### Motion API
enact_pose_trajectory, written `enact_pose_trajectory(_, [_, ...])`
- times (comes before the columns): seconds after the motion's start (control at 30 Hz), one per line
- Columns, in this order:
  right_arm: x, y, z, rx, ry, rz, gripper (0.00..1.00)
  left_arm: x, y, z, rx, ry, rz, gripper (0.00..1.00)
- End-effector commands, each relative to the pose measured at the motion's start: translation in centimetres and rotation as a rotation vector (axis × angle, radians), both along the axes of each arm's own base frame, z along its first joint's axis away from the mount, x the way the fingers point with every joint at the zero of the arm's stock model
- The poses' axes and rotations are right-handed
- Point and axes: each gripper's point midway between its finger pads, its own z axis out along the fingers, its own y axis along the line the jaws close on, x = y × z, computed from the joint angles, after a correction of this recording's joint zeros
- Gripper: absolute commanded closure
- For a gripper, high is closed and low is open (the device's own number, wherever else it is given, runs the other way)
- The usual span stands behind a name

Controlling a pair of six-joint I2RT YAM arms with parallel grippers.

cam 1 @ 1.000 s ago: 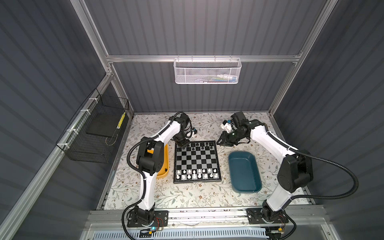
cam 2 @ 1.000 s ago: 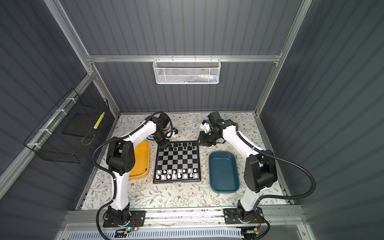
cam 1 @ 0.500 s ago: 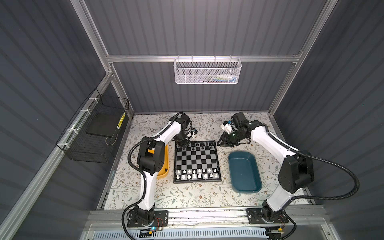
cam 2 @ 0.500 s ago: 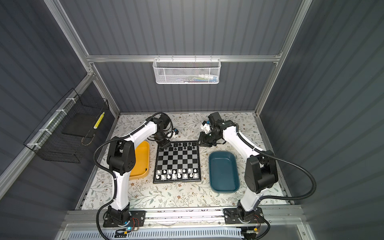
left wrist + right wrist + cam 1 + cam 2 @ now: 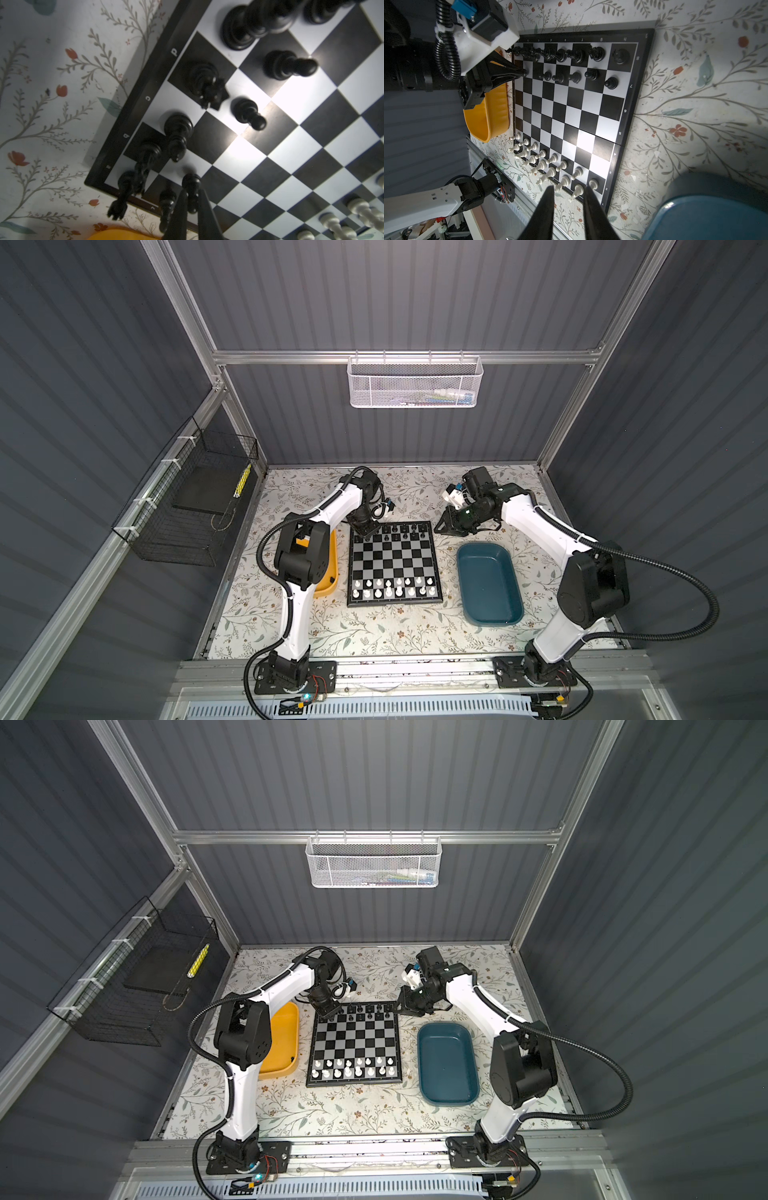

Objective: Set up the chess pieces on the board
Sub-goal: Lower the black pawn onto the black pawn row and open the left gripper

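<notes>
**Black pawn clamped in the left fingers near the board's far-left corner**

Black and small, the black pawn (image 5: pixel 191 182) sits between the tips of the left fingers (image 5: pixel 179 220). In the left wrist view they are closed on it from both sides. Its round head lies in the narrow slot between the two tips. Its wider base sticks out past them toward the board (image 5: pixel 392 562).

The pawn's long axis runs upright, base down and head up, under fingers that reach down from above. Whether the base rests on its square cannot be told.

The pawn is over the second row from the far edge, close to the far-left corner, on the side where the yellow tray (image 5: pixel 330 568) lies. A second pawn (image 5: pixel 166 203) stands just beside it. The back row of black pieces (image 5: pixel 399 527) is one row further out, along the far rim.

The right fingers (image 5: pixel 544 209) stand apart with nothing between them. In both top views they hang over the worktop (image 5: pixel 374 630) just off the board's far-right corner, near the teal tray (image 5: pixel 490 585).

White pieces (image 5: pixel 392 588) stand upright in the two rows at the near edge, well apart from both pairs of fingers.
</notes>
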Motion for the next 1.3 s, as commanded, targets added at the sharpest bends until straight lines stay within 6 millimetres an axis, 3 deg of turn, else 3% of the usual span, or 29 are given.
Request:
enact_pose_trajectory(0.0, [-0.26,-0.36,0.74,0.001,-0.019,-0.009,0.72,-0.39,-0.27,-1.17,0.019,0.028,0.003,0.87])
enact_pose_trajectory(0.67, [-0.33,-0.40,0.35,0.001,-0.012,-0.015,0.72,-0.06,-0.41,-1.28,0.029,0.011,0.007,0.86])
enact_pose_trajectory(1.27, [-0.29,-0.35,0.22,0.001,-0.010,-0.013,0.72,-0.30,-0.23,-0.72,0.032,0.003,0.002,0.76])
